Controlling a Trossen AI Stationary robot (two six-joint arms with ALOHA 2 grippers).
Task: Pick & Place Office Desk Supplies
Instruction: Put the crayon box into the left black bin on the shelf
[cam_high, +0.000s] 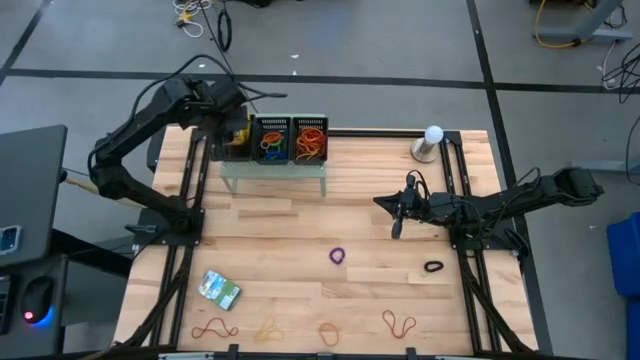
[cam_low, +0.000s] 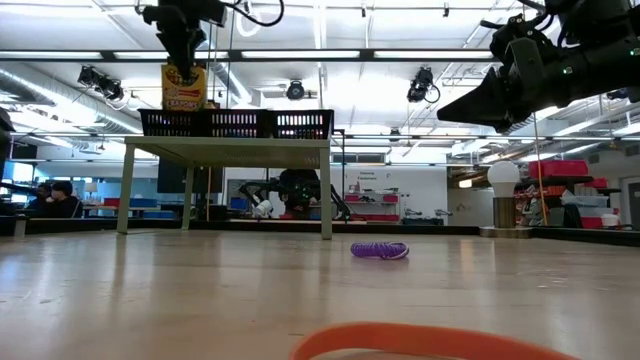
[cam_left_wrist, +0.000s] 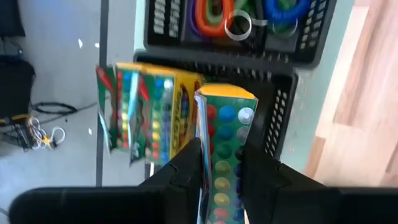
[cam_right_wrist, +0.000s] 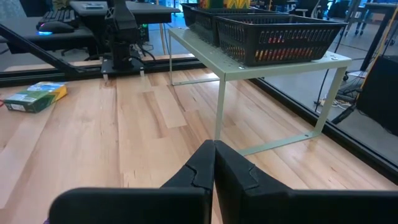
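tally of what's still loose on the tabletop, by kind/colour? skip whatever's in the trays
Purple band: 1
Black band: 1
Orange or red bands: 3
Yellowish band: 1
Green packets: 1 pile; how many are in it cannot be told
Total: 6 loose bands plus 1 packet pile

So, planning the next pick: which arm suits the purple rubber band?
Probably right. Its end effector is shut, empty and near the purple rubber band; the left end effector holds a packet over the tray.
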